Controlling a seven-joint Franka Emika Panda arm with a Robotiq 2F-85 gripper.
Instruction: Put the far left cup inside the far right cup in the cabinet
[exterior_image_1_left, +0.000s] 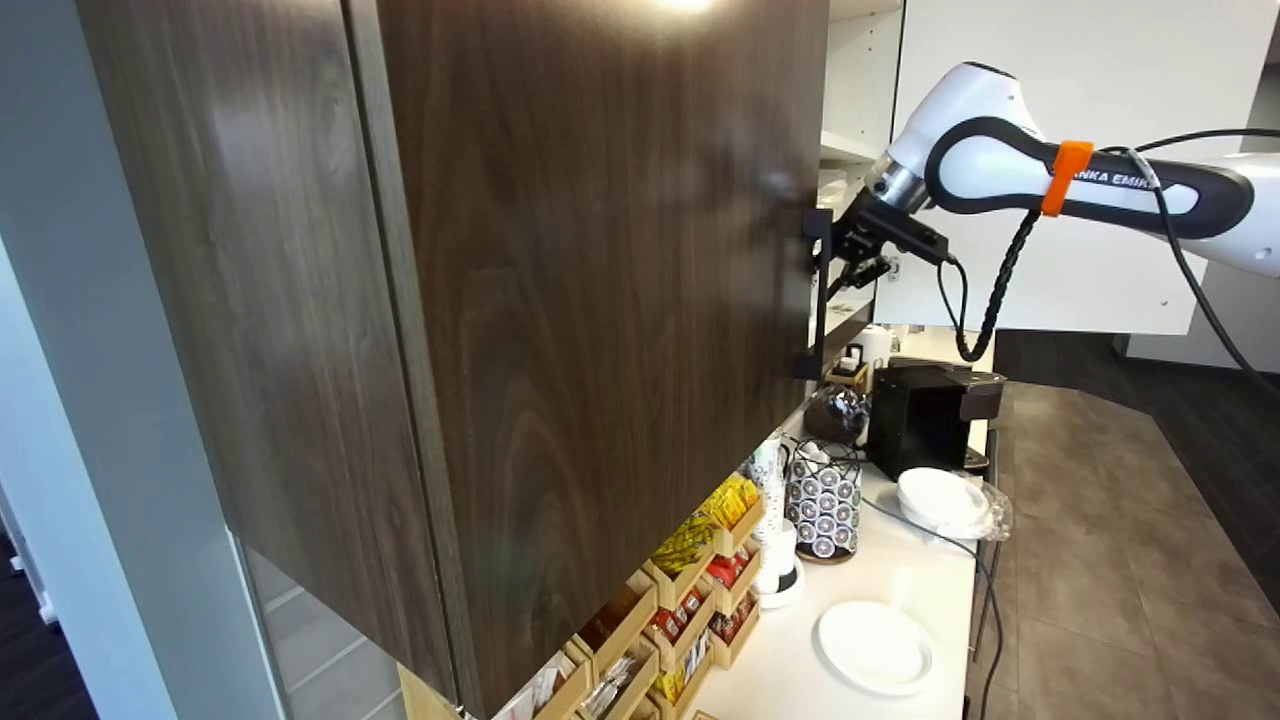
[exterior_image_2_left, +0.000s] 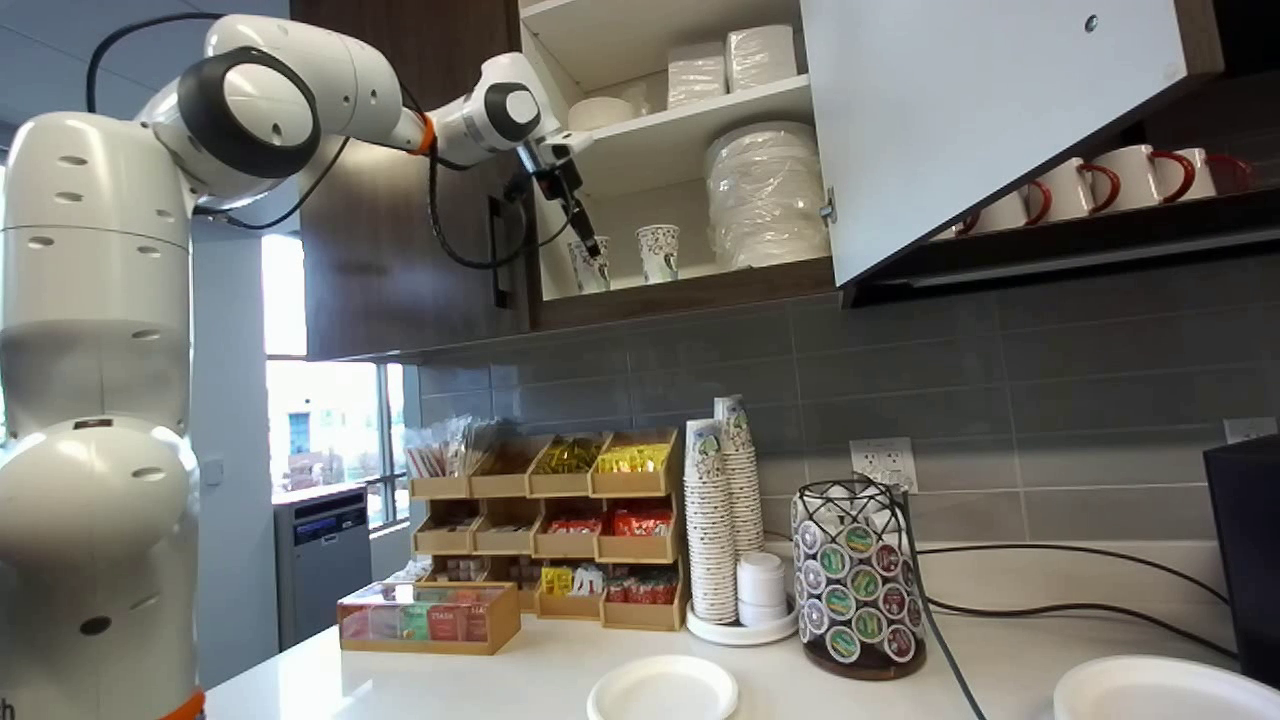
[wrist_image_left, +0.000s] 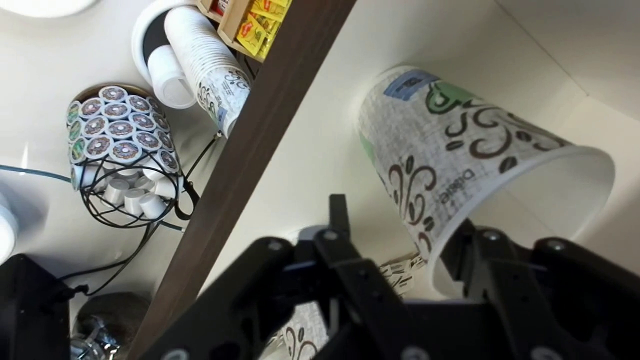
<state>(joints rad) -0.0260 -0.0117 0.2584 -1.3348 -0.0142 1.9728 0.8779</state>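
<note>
The cabinet (exterior_image_2_left: 690, 290) is dark brown with a white interior; its near door (exterior_image_1_left: 600, 300) fills much of an exterior view. The far left cup (exterior_image_2_left: 590, 270), a paper cup with brown swirls, stands on the bottom shelf; it is large in the wrist view (wrist_image_left: 445, 135). The far right cup (exterior_image_2_left: 658, 254) stands beside it, apart; the wrist view (wrist_image_left: 302, 330) shows it partly hidden behind my gripper. My gripper (wrist_image_left: 400, 215) is open at the left cup's rim: one finger is at the mouth, apparently inside, the other outside. It also shows at the cup's top (exterior_image_2_left: 596, 246).
A wrapped stack of plates (exterior_image_2_left: 765, 195) stands right of the cups. A shelf (exterior_image_2_left: 700, 110) runs above. An open white door (exterior_image_2_left: 960, 110) is on the right, and a closed door with a black handle (exterior_image_2_left: 497, 250) on the left. A pod rack (exterior_image_2_left: 860, 580) stands on the counter below.
</note>
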